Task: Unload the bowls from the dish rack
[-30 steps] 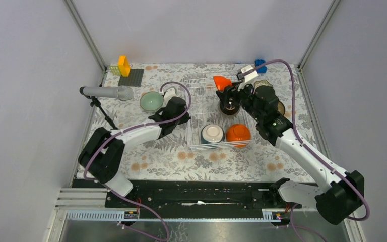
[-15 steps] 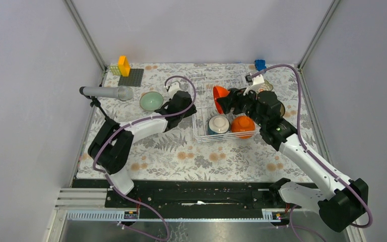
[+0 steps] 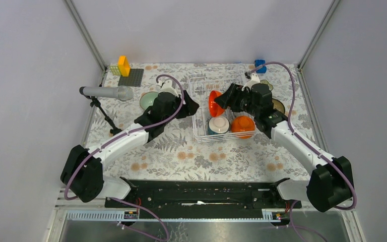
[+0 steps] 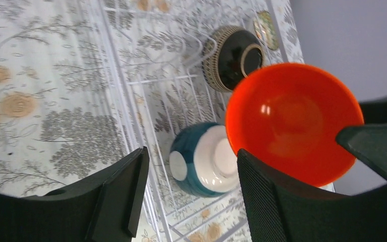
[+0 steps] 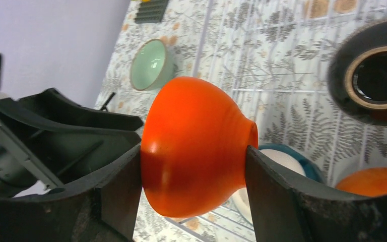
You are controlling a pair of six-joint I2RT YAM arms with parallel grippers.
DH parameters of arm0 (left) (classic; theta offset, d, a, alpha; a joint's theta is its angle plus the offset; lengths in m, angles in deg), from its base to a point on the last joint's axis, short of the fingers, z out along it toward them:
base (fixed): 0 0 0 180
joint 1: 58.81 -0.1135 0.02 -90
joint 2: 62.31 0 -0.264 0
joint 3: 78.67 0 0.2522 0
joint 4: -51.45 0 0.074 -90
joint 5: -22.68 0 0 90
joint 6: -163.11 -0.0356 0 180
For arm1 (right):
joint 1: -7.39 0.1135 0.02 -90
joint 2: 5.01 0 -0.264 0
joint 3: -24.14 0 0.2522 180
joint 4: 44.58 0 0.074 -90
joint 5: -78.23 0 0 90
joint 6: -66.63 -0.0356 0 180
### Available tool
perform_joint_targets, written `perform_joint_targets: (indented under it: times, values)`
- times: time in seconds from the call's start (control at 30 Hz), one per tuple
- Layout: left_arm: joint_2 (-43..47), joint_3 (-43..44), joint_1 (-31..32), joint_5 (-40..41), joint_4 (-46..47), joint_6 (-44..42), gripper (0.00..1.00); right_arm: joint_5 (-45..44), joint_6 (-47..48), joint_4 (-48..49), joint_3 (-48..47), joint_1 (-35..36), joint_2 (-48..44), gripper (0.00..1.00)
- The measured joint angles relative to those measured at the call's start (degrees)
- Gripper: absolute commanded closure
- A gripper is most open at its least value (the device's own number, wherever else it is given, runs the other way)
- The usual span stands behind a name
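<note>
Orange bowl (image 5: pixel 194 146) clamped sideways between right fingers (image 5: pixel 277 196), above dish rack (image 3: pixel 201 83). Left fingers (image 4: pixel 277 201) spread wide, empty, just beside it. Mint bowl (image 3: pixel 148 99) out on counter (image 3: pixel 181 156); teal bowl (image 3: pixel 218 124), second orange bowl (image 3: pixel 243 124) left in rack.

Lighting was bright, even and diffuse from overhead, leaving only faint, soft shadows on the floral tablecloth (image 3: pixel 181 151). Small white glare spots sat inside the orange bowl (image 4: pixel 292 123) in the left wrist view. Both wrist views showed the dish rack (image 4: pixel 131 80) wires mostly straight, even toward their edges.
</note>
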State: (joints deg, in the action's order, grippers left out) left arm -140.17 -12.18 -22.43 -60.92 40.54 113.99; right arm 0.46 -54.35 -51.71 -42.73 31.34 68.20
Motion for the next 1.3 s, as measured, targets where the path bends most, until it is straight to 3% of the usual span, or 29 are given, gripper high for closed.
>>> perform_joint_targets:
  times: [0.43, 0.63, 0.73, 0.8, 0.87, 0.9, 1.03, 1.13, 1.3]
  values:
    - [-0.7, 0.0, -0.6, -12.1, 1.8, -0.3, 0.36, 11.8, -8.9, 8.8, 1.6, -0.5, 0.0, 1.00]
    - [-0.8, 0.0, -1.0, -14.5, 4.2, 0.9, 0.50, 16.0, -11.7, 12.1, 2.8, -0.5, 0.0, 0.99]
    - [-1.0, 0.0, -1.5, -15.9, 5.7, 1.9, 0.66, 17.8, -13.2, 13.8, 3.3, -0.5, 0.0, 0.95]
    - [-1.0, 0.0, -1.9, -16.6, 6.3, 2.7, 0.84, 19.0, -14.0, 14.8, 3.5, -0.5, 0.0, 0.79]
    - [-1.0, 0.0, -2.3, -16.9, 6.5, 3.0, 1.00, 19.5, -14.4, 15.7, 3.5, -0.6, 0.0, 0.54]
    - [-1.0, 0.0, -2.6, -17.5, 6.8, 3.7, 1.00, 19.8, -14.8, 16.0, 3.5, -0.7, 0.0, 0.43]
    - [-0.3, 0.0, -2.6, -17.7, 7.3, 4.2, 1.00, 18.2, -14.4, 14.7, 3.5, -1.7, 0.0, 0.12]
    - [0.0, 0.0, -2.5, -15.2, 4.7, 2.8, 1.00, 16.7, -12.7, 11.9, 3.4, -1.3, 0.0, 0.01]
    - [0.7, -0.3, -2.7, -10.7, -0.4, 0.9, 1.00, 12.8, -9.2, 7.7, 2.3, -1.2, 0.0, 0.00]
